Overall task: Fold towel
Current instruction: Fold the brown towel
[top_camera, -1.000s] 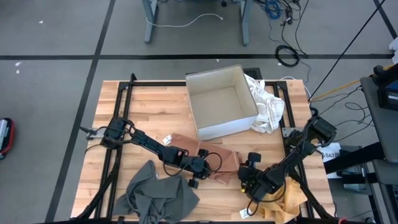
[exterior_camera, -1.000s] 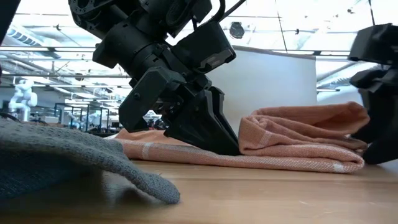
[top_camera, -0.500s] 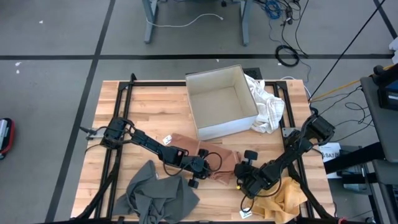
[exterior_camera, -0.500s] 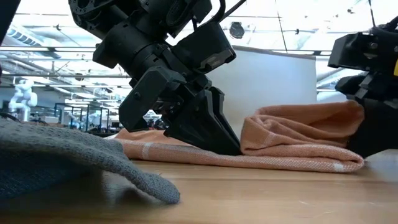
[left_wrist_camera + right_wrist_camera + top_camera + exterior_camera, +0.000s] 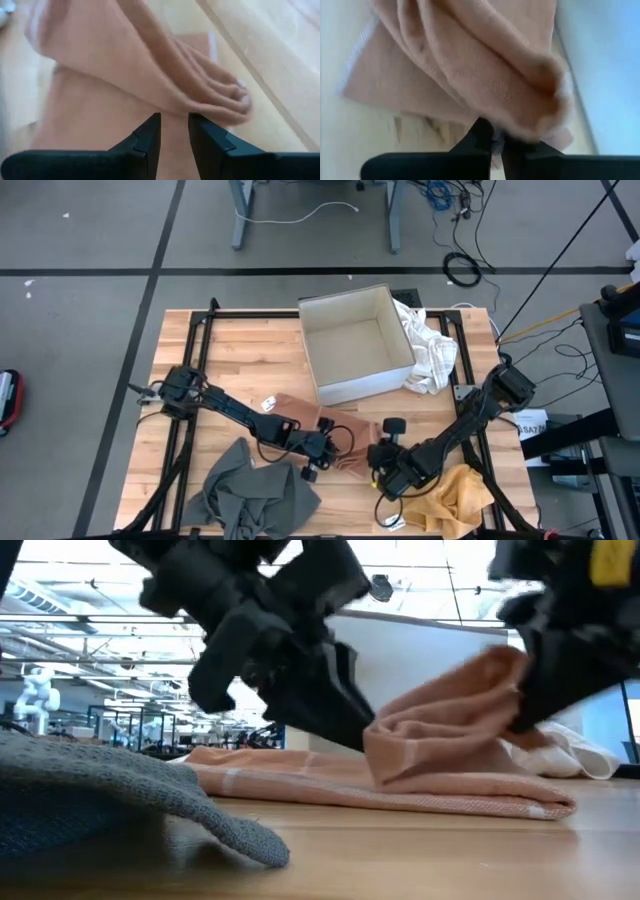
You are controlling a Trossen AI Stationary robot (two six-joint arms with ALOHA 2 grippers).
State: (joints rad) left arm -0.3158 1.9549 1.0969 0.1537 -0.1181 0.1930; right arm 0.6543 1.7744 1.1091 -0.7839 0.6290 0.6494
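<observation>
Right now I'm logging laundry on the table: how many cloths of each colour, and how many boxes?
Peach towel: 1
Grey cloth: 1
Yellow cloth: 1
White cloth: 1
Box: 1
Total: 5

You see the peach towel (image 5: 345,442) as soft woven cloth, matt, its weave a fine grain in the right wrist view; beside it the grey cloth (image 5: 250,492) looks coarser and thicker; the mustard cloth (image 5: 455,498) lies crumpled and matt; behind the towel stands a white box (image 5: 355,345) of smooth matt card; the table (image 5: 250,355) under them is pale planked wood with a low sheen; both grippers show dark matt plastic fingers (image 5: 150,137).
</observation>
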